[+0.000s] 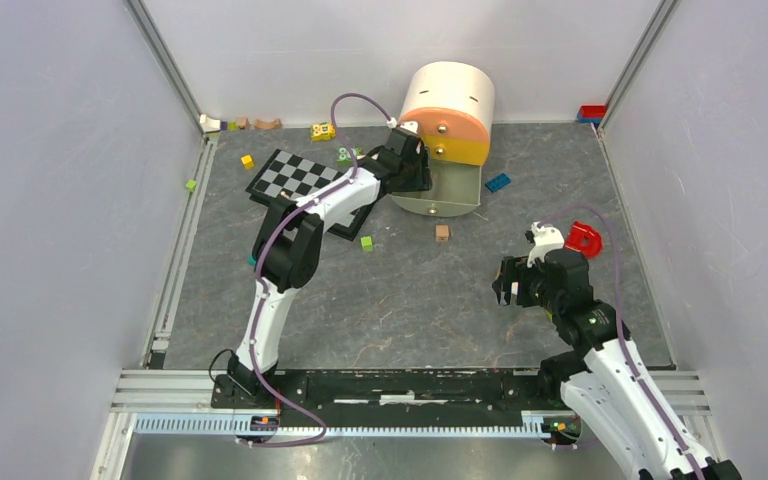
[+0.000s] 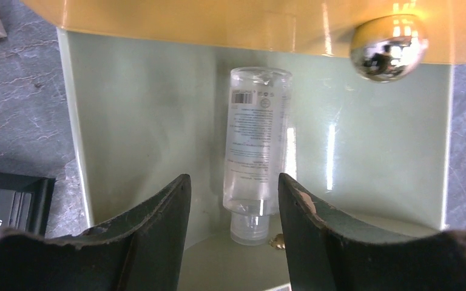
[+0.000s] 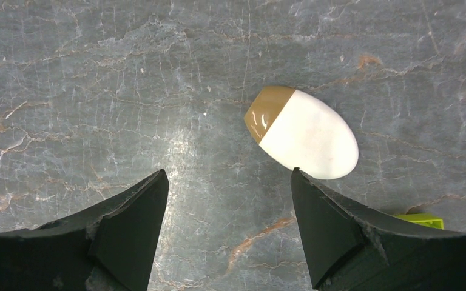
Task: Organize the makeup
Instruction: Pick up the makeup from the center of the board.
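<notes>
A clear tube (image 2: 258, 151) lies in the pale green drawer (image 2: 145, 121) pulled out of a round peach and orange organiser (image 1: 448, 110). The tube's cap points toward my left gripper (image 2: 233, 177), which is open and empty just above the cap end. In the top view this gripper (image 1: 418, 172) hangs over the drawer (image 1: 460, 200). A white egg-shaped bottle (image 3: 303, 133) with a tan end lies on the table. My right gripper (image 3: 227, 171) is open and empty, and its right fingertip (image 3: 297, 179) is at the bottle's near edge. Another small item, pinkish and gold, is partly hidden in the drawer behind my left gripper's right finger.
A black-and-grey chessboard (image 1: 295, 178) lies left of the drawer under the left arm. Small toy bricks are scattered about: blue (image 1: 498, 182), tan (image 1: 443, 232), green (image 1: 367, 243), yellow (image 1: 247, 161). A red piece (image 1: 585, 238) sits beside the right gripper (image 1: 503, 283). A chrome knob (image 2: 388, 48) juts from the organiser.
</notes>
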Robot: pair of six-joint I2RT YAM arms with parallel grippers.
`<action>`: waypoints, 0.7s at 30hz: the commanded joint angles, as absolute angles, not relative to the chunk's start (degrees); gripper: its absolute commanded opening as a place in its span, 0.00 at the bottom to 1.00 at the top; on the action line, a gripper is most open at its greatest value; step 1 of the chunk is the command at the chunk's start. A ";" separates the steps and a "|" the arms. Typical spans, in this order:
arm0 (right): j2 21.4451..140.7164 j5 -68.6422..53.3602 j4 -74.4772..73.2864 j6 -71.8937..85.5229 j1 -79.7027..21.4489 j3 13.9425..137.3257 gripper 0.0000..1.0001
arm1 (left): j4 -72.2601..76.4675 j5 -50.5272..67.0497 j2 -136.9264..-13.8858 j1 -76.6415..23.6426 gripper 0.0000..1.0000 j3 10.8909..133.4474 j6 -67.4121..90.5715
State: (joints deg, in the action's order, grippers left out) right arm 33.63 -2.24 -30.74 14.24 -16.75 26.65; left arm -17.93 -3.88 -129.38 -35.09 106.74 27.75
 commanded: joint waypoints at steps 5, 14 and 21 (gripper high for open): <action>37.96 2.76 -31.79 10.76 -16.61 34.00 0.81 | -17.14 1.53 -120.53 -34.80 0.62 109.22 25.69; 49.51 6.96 -35.01 7.20 -16.52 37.60 0.88 | -14.85 3.14 -108.68 -34.80 0.63 99.34 25.98; 54.57 10.56 -29.19 11.28 -15.63 37.58 0.98 | -12.53 3.17 -95.64 -34.83 0.63 83.79 26.83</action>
